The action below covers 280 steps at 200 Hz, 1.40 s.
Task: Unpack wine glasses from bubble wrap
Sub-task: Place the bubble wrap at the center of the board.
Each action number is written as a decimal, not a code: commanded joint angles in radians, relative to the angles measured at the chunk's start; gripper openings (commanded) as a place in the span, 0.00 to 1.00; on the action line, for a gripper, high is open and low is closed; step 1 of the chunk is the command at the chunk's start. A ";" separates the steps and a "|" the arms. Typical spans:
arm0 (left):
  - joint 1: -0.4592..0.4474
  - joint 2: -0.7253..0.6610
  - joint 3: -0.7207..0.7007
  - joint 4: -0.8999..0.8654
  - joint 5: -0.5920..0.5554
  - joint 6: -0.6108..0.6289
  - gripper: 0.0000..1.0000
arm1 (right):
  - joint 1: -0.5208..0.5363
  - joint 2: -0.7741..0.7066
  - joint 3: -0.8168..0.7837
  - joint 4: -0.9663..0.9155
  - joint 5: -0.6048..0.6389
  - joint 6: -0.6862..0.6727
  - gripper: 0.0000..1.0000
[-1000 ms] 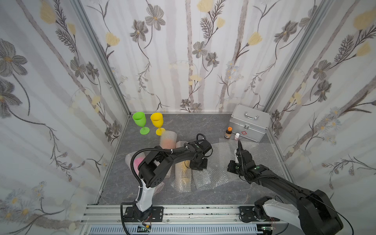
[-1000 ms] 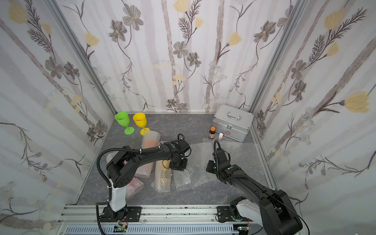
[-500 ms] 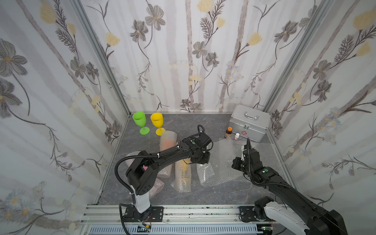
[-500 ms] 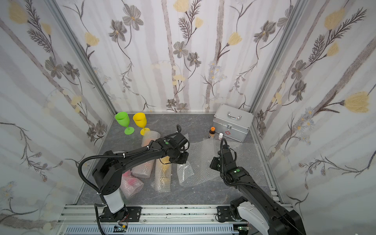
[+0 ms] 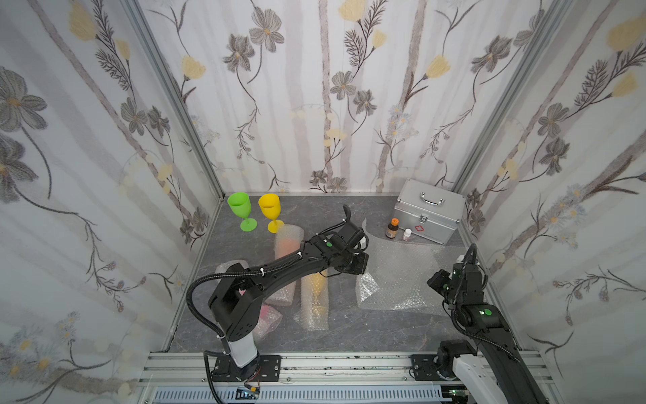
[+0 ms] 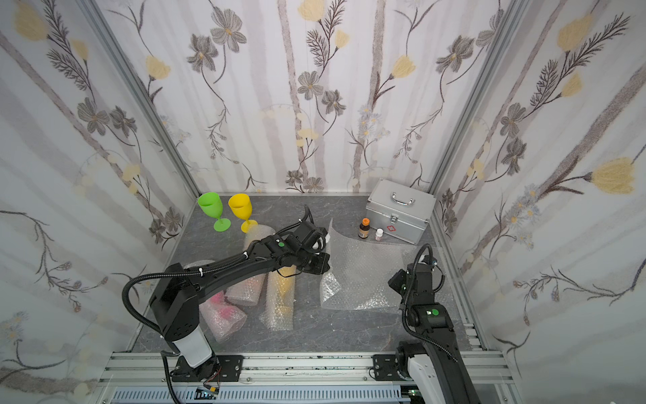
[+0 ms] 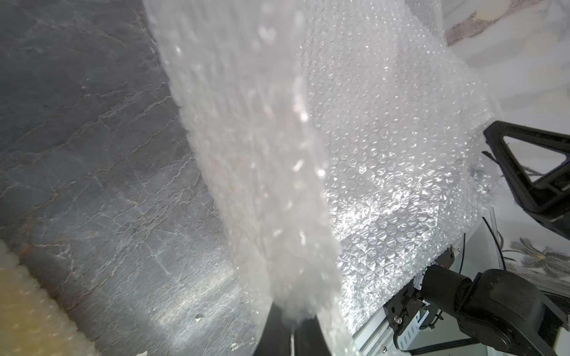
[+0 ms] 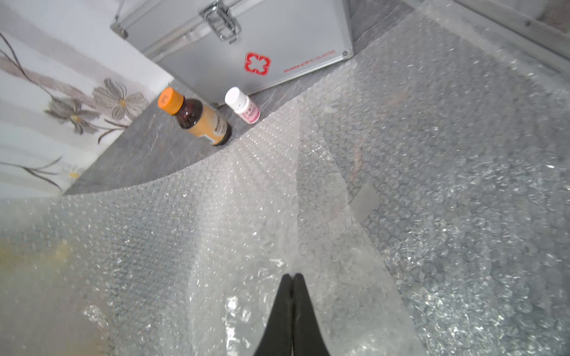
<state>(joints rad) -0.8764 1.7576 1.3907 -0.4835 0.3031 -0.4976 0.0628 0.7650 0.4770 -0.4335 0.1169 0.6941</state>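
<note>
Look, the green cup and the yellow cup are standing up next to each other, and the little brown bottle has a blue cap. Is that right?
Almost. The cap is orange, not blue: the right wrist view shows the brown bottle with its orange cap close up. The rest is right: in both top views the green cup and the yellow cup stand upright next to each other.

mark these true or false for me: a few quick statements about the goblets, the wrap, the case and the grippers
1. The green goblet and yellow goblet stand upright and unwrapped. True.
2. The left gripper is shut on the bubble wrap sheet. True.
3. The silver case lies open. False: its lid is shut.
4. The right gripper stands wide open. False: its jaws are shut.
5. The pink goblet stands beside the case. False: it lies wrapped, far from the case.
</note>
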 commanded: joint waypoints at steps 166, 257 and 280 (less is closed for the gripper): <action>-0.047 0.309 0.034 0.420 0.117 -0.176 0.00 | -0.339 0.033 -0.012 0.127 -0.078 -0.046 0.06; -0.018 0.284 0.022 0.235 0.066 -0.143 0.32 | -0.343 -0.033 0.041 0.084 -0.142 -0.030 0.32; -0.004 0.235 0.022 0.174 0.041 -0.111 0.35 | -0.343 -0.039 0.062 0.088 -0.193 -0.036 0.32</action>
<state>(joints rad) -0.8917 2.0373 1.4124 -0.2302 0.3901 -0.6510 -0.2806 0.7311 0.5194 -0.3485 -0.0135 0.6544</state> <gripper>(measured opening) 0.341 0.321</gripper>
